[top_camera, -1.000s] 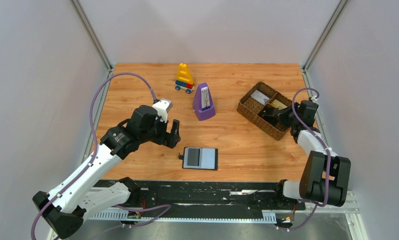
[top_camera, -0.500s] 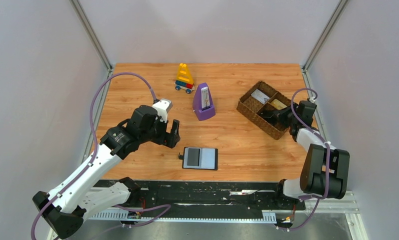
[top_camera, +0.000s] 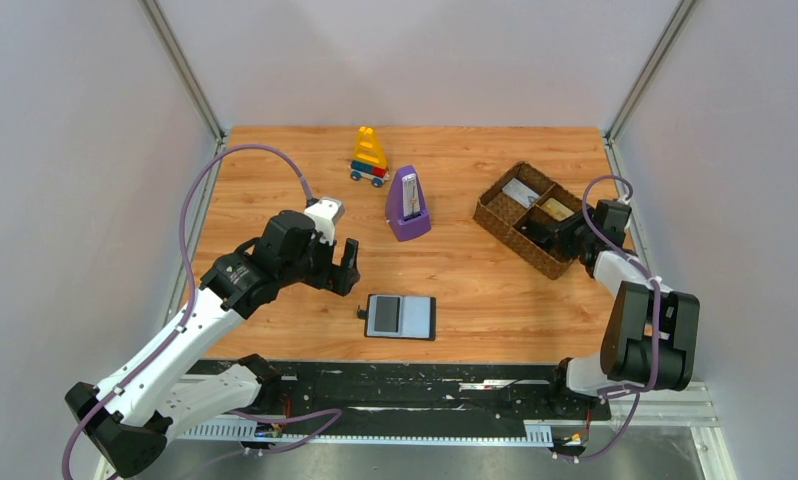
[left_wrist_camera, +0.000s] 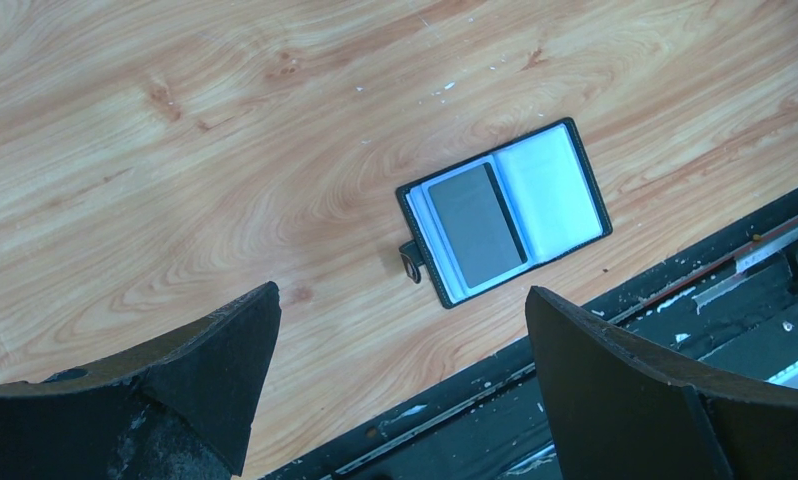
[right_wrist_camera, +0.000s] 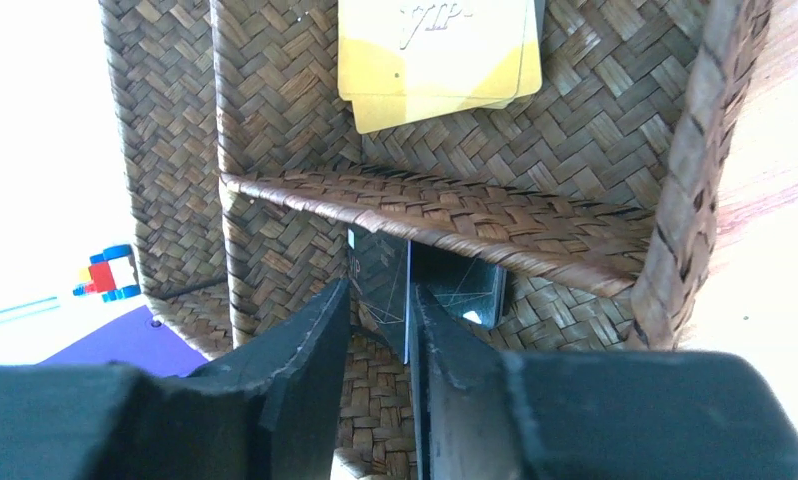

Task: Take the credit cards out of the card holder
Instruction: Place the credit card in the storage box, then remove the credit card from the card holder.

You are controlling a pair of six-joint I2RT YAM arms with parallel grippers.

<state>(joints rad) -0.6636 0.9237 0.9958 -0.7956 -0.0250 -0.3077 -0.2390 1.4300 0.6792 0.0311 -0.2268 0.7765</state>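
Note:
The black card holder (top_camera: 400,316) lies open on the wood near the front edge, with a grey card (left_wrist_camera: 475,225) in its left panel (left_wrist_camera: 505,225). My left gripper (top_camera: 347,266) hovers above and to its left, wide open and empty (left_wrist_camera: 400,293). My right gripper (top_camera: 537,228) reaches into the brown woven tray (top_camera: 495,215). Its jaws (right_wrist_camera: 378,288) stand slightly apart. A dark credit card (right_wrist_camera: 377,262) stands on edge between them, leaning on the right finger. A second dark card (right_wrist_camera: 472,290) lies behind it. Yellow credit cards (right_wrist_camera: 435,50) lie in the far compartment.
A purple metronome (top_camera: 407,205) and a toy block car (top_camera: 369,157) stand at the back middle. The tray's woven divider (right_wrist_camera: 425,205) runs just beyond my right fingertips. A black rail (top_camera: 405,385) runs along the table's near edge.
My right gripper's jaws have parted from shut, letting go of the dark card in the tray, and that wrist has sunk slightly. The left arm and card holder have not moved.

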